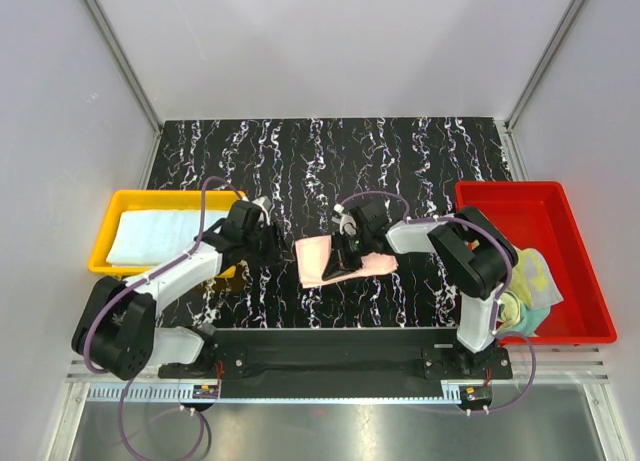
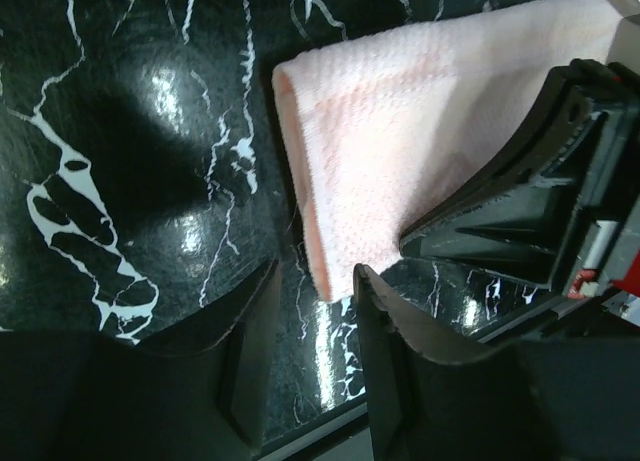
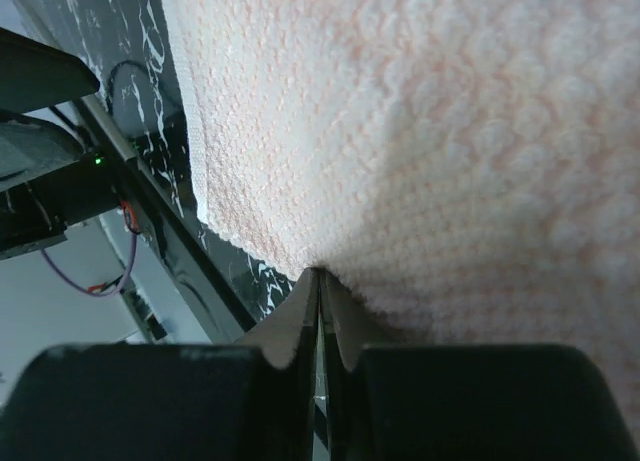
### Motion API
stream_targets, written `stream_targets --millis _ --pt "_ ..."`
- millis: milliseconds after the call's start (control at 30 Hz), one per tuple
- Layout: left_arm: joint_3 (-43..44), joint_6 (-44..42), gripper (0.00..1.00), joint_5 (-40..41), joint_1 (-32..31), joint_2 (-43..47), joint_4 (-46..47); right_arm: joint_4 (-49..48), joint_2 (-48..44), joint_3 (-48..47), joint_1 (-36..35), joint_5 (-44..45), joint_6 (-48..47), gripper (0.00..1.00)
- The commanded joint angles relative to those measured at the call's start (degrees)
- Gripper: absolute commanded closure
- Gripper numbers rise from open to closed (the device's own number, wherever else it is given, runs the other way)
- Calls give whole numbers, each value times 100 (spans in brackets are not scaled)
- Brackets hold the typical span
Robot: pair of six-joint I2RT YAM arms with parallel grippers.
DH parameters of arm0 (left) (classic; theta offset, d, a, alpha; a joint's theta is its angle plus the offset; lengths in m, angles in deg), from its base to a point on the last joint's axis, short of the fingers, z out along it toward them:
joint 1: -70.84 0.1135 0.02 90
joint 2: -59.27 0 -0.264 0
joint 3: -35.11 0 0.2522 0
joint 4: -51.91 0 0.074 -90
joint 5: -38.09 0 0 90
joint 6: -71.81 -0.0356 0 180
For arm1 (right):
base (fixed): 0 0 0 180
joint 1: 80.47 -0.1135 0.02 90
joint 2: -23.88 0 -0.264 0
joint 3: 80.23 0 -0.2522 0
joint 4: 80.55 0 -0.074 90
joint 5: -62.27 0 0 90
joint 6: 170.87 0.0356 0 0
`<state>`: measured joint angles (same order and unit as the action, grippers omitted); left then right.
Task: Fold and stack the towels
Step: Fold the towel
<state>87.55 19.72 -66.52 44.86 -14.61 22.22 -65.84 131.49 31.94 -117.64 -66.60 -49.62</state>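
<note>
Right gripper [image 3: 320,277] clamps the pink towel [image 1: 320,262]; left gripper [image 2: 315,274], part open, empty, hovers just beside its end toward the tabletop's [image 1: 400,151] left edge

Top cam looks down on the whole table [image 1: 400,161] from above and behind, and both wrist cams sit super close to the pink towel [image 1: 318,263] all three share.

The black, white-veined table [image 1: 420,151] carries 3 things: a yellow tray [image 1: 120,197] at its left edge, a red tray [image 1: 505,187] at its right edge, and a pink towel [image 1: 318,261] between them.
</note>
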Motion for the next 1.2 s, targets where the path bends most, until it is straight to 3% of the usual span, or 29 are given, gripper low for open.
stream_targets --millis 0,133,267,467,800,933,1167 --pt "-79 102 60 152 5 59 353 -605 198 106 25 -463 -188 92" --pt "-281 59 60 -102 5 181 703 -131 -99 10 25 -437 -452 92" --pt "-361 58 61 -1094 -100 121 1389 414 -521 -104 43 -314 -549 91" --pt "-299 146 62 -1009 -742 -117 1864 740 -882 176 60 116 -637 91" --pt "-1257 586 64 -727 -883 -653 2795 774 -769 819 386 829 -1190 94" --pt "-1048 595 64 -763 -891 -277 2455 889 -1127 871 386 715 -1130 93" --pt "-432 296 51 440 -865 560 890 1539 -1884 599 403 714 -1270 89"
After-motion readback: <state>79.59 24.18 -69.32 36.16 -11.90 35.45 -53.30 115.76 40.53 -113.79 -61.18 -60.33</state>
